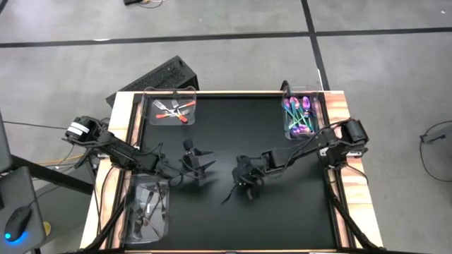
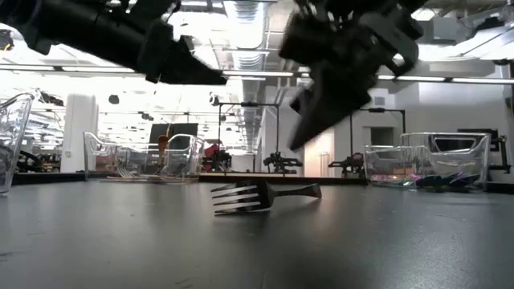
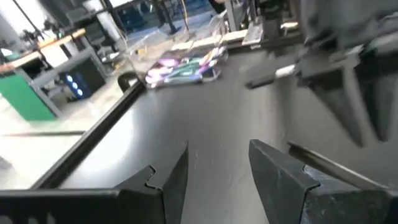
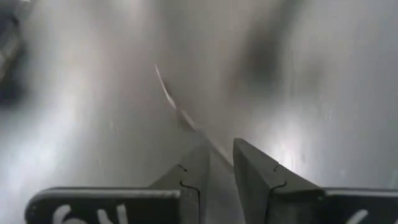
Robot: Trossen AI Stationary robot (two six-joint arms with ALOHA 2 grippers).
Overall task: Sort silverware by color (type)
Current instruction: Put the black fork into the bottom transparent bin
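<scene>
Table surface [image 1: 282, 183]: black.
Table edge [image 1: 337, 106]: light wood.
Cutlery, upper-right bin [image 1: 299, 113]: iridescent purple-teal.
Forks, upper-left bin [image 1: 173, 109]: silver, orange-pink handles.
Cutlery, lower-left bin [image 1: 150, 204]: black.
Centre fork [image 2: 261, 196]: dark.

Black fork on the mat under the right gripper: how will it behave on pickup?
The black fork looks thin and rigid, so probably stiff and light. It lies on its edge on the smooth mat, so it may slide or tip over. The right gripper is still well above its slim handle; a grip at one end could let it swing.
</scene>
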